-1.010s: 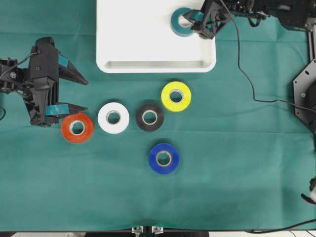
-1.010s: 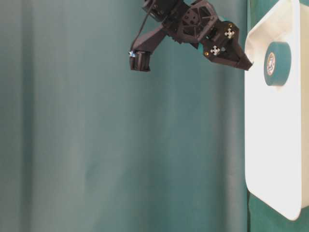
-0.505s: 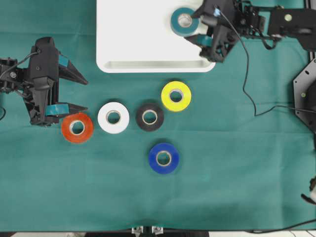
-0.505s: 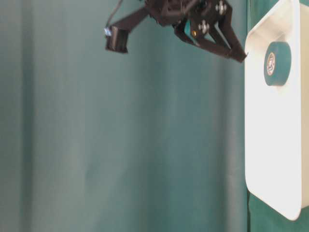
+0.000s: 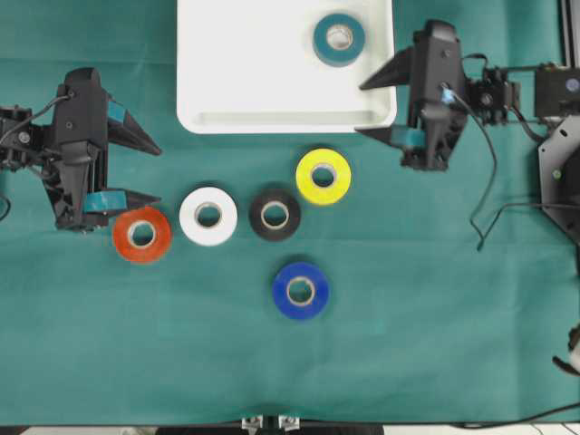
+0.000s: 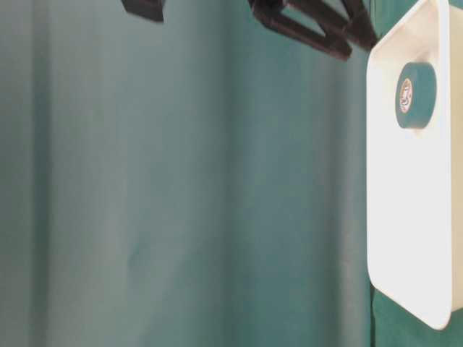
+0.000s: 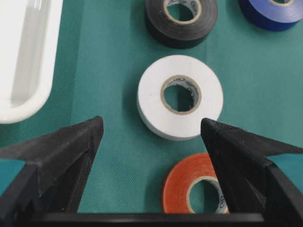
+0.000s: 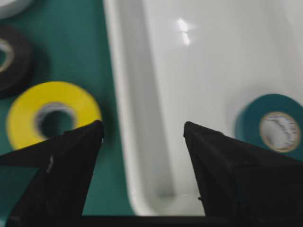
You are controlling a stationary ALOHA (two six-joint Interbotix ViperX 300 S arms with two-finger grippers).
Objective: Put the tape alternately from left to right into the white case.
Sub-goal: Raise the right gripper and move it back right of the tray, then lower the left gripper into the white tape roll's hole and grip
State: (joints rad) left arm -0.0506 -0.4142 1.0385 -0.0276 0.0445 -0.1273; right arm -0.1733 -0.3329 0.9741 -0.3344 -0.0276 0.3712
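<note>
You have one teal ring-shaped roll of tape (image 5: 339,39) lying flat inside the large shallow white plastic case (image 5: 245,82), near its far right corner and apart from the rim. The other five rolls sit on the green-covered counter (image 5: 435,317) in front of the case: the yellow roll (image 5: 323,177) closest to the case's front right corner, the black roll (image 5: 275,215) just beside it, the white roll (image 5: 208,216) next in line, and the red-orange roll (image 5: 141,235) at the left end, almost touching the white one. The blue roll (image 5: 301,290) lies by itself nearer you, below the black one.

Your right gripper (image 5: 373,109) sits just off the case's right edge, its fingers spread wide and holding nothing; the case's corner lies between them and the yellow roll. Your left gripper (image 5: 152,172) rests at the left of the counter, fingers spread and empty, one tip right above the red-orange roll.
</note>
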